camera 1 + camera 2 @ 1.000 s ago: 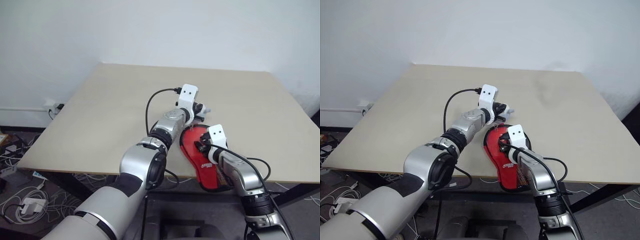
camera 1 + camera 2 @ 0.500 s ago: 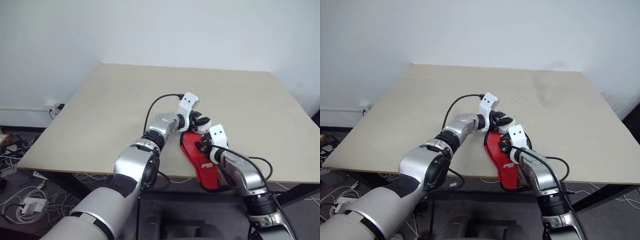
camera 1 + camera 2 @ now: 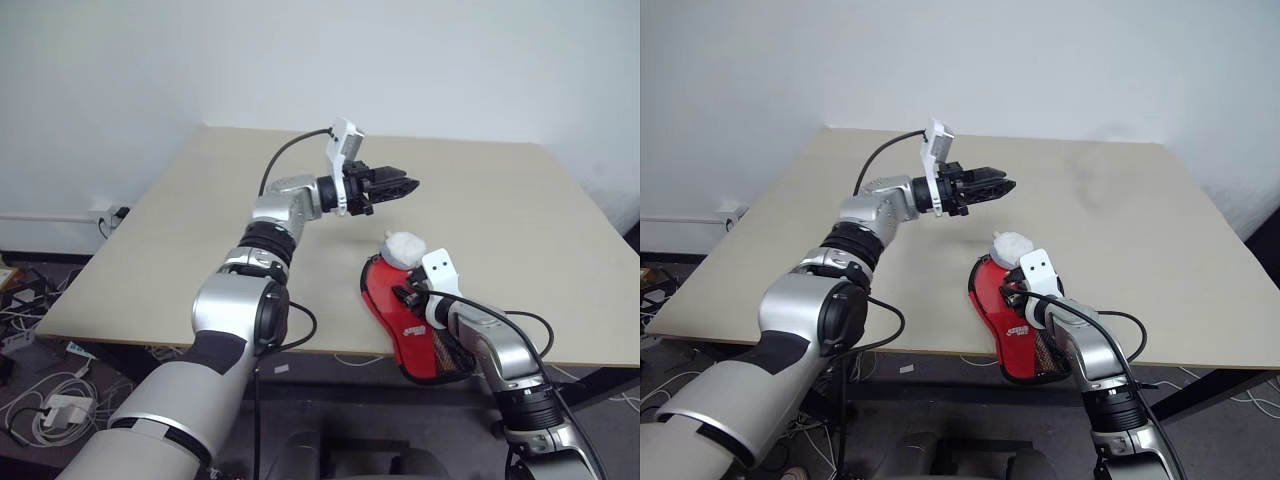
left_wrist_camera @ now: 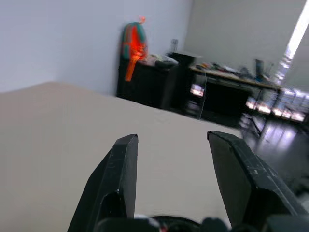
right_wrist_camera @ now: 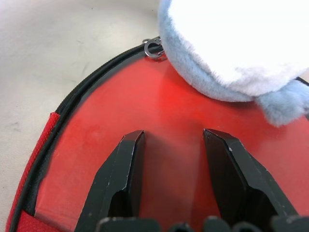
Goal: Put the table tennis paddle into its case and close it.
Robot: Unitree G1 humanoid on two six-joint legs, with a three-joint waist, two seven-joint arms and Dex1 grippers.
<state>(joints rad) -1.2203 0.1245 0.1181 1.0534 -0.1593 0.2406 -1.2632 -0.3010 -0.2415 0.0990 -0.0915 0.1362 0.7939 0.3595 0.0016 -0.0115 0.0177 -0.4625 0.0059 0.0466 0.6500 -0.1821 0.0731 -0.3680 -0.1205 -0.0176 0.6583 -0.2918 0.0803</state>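
Two black fingers (image 4: 120,169) of the left gripper (image 3: 405,184) stood apart with nothing between them, where a second before they had been nearly together down at the round end of the case (image 3: 383,300). Since then that gripper had let go, lifted well clear of the table (image 3: 200,230) and swung round, so it pointed level and across toward the robot's right, its arm stretched out high over the tabletop. What it left behind was a small white and pale blue fluffy ball (image 3: 402,246), lying on the rim of the case just beside the metal zip pull (image 5: 153,48). The right gripper (image 5: 174,131) had hardly stirred. Its fingers were parted too, slanted down over the smooth red cover, clamped on nothing; whether the tips pressed on the cover I could not tell. The right arm stayed bent low at the near edge of the table, forearm along the handle end of the case. The case lay flat near that edge, red side up with its white logo showing and the black zip running round the rim. To my eye the paddle was already inside under the cover and the left hand had just pulled the zip part way round, so the job was not yet done.
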